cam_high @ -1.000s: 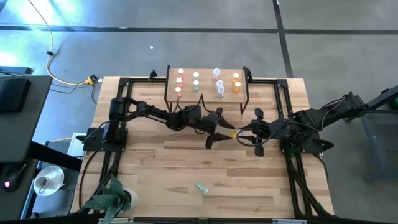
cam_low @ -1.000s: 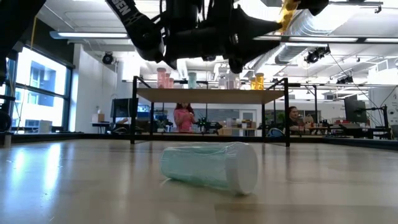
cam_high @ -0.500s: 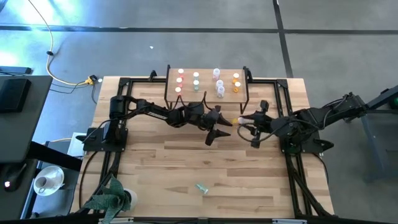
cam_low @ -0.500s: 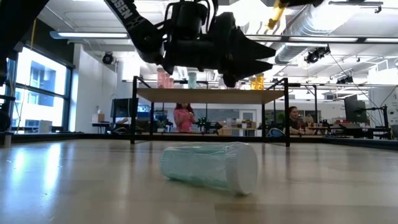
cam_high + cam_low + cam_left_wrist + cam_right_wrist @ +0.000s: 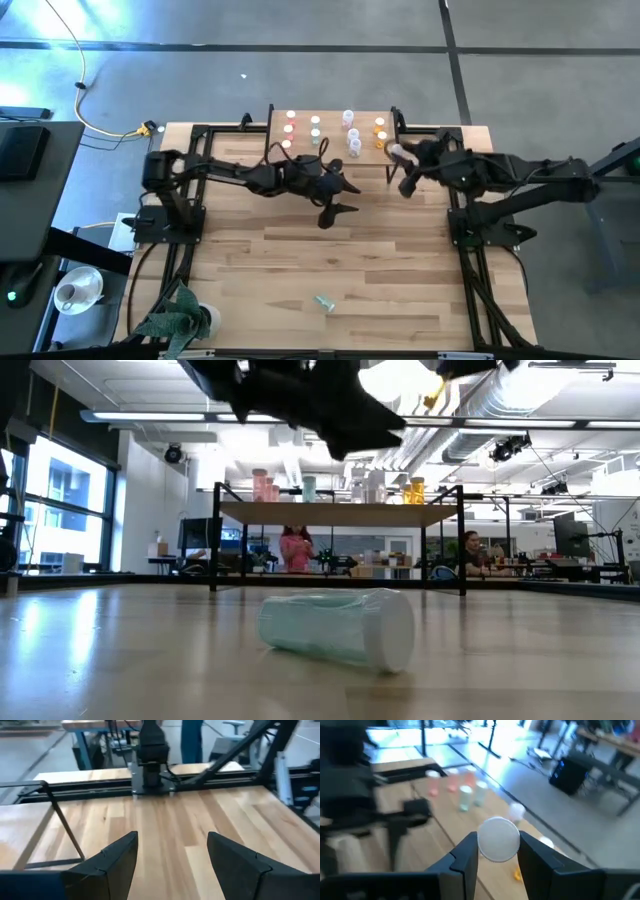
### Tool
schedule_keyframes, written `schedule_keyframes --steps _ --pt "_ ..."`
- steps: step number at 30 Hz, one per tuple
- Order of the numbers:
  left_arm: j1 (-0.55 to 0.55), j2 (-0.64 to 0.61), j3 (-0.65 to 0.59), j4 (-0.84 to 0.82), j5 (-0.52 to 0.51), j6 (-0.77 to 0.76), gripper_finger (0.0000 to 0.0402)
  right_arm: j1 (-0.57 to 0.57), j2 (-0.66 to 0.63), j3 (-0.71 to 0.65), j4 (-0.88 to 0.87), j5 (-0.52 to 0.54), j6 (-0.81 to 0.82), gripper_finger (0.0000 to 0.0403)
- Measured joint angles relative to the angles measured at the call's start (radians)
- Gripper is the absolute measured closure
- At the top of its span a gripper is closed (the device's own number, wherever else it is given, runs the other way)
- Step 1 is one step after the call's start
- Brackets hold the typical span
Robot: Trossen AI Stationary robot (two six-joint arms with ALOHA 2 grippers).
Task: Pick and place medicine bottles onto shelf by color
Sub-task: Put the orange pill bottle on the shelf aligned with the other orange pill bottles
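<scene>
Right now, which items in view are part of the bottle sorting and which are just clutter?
Job:
- shelf with sorted bottles
- orange bottle, clamped in the right gripper beside the shelf's right end
- pale green bottle, lying on its side on the table
- left gripper, open, empty

Clutter:
- potted plant
- yellow cable on the floor

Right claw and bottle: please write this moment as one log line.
right claw: shut on orange bottle | beside shelf | left claw: open, empty
</scene>
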Motion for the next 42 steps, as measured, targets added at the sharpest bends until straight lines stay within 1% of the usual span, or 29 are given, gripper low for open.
schedule_keyframes --steps 2,6,8,12,15,20,26,29,35,42 --pt "-0.002 -0.046 -0.008 -0.048 0.025 0.002 0.0174 -0.053 0.0 0.0 -0.027 -0.03 0.037 0.0296" --pt "-0.002 -0.138 -0.051 -0.081 0.077 -0.002 0.0174 -0.158 0.002 0.0 -0.081 -0.153 0.115 0.0296" --pt "-0.003 -0.183 -0.079 -0.065 0.095 -0.009 0.0174 -0.2 0.008 0.0 -0.101 -0.204 0.141 0.0296" --pt "-0.003 -0.269 -0.167 -0.05 0.097 -0.025 0.0174 -0.263 0.037 0.0 -0.12 -0.289 0.177 0.0296" --pt "-0.003 -0.312 -0.246 0.005 0.095 -0.055 0.0174 -0.296 0.074 0.0 -0.127 -0.342 0.178 0.0296" --pt "-0.003 -0.35 -0.375 0.147 0.092 -0.105 0.0174 -0.337 0.135 0.0 -0.135 -0.363 0.173 0.0296" --pt "-0.003 -0.358 -0.487 0.268 0.089 -0.147 0.0174 -0.387 0.193 0.0 -0.138 -0.444 0.17 0.0296" --pt "-0.003 -0.358 -0.501 0.277 0.076 -0.16 0.0174 -0.415 0.221 0.024 -0.17 -0.443 0.166 0.0296" --pt "-0.003 -0.358 -0.502 0.279 0.077 -0.183 0.0174 -0.441 0.277 0.118 -0.246 -0.443 0.142 0.0296" --pt "-0.003 -0.358 -0.502 0.271 0.077 -0.186 0.0174 -0.441 0.359 0.121 -0.268 -0.448 0.132 0.0296"
